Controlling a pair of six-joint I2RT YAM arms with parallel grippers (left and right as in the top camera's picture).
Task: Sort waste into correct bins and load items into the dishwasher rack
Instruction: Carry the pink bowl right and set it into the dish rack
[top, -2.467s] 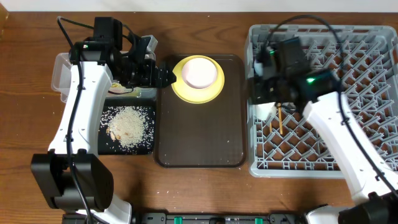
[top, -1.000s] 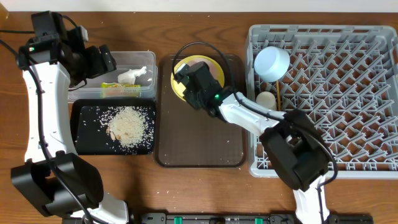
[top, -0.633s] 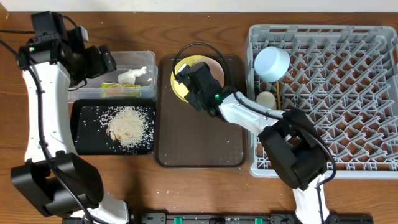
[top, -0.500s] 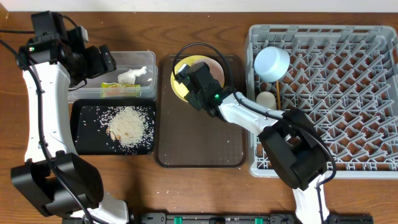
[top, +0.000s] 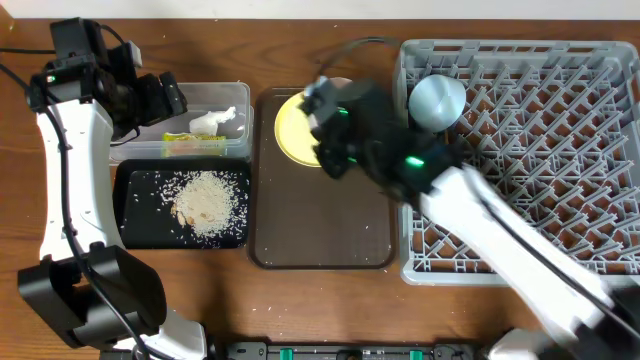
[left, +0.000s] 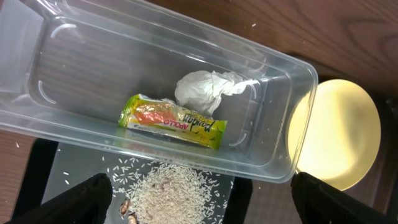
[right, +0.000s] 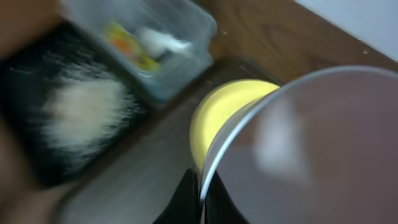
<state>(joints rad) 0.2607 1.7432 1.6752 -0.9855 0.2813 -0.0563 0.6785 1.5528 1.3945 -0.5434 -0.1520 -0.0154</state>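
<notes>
Right gripper (right: 200, 196) pinched tight on rim of white bowl (right: 298, 143), bowl above yellow plate (right: 230, 112). We place dishwasher rack (top: 560, 60) just to bowl's right; right arm nearer. Left gripper (left: 202, 193) wide, empty, over clear tub (left: 155, 56).

The picture is blurred. The right pincer (right: 200, 200) is closed on the thin rim of the white bowl (right: 311, 149), which fills the right side. Behind this rim the yellow plate (right: 227, 118) lies on the brown tray (right: 146, 168). Further left are the rice (right: 81, 118) on the black tray (right: 43, 74), and the clear tub (right: 180, 74) holding the wrapper (right: 127, 38) and the tissue (right: 163, 40).
</notes>
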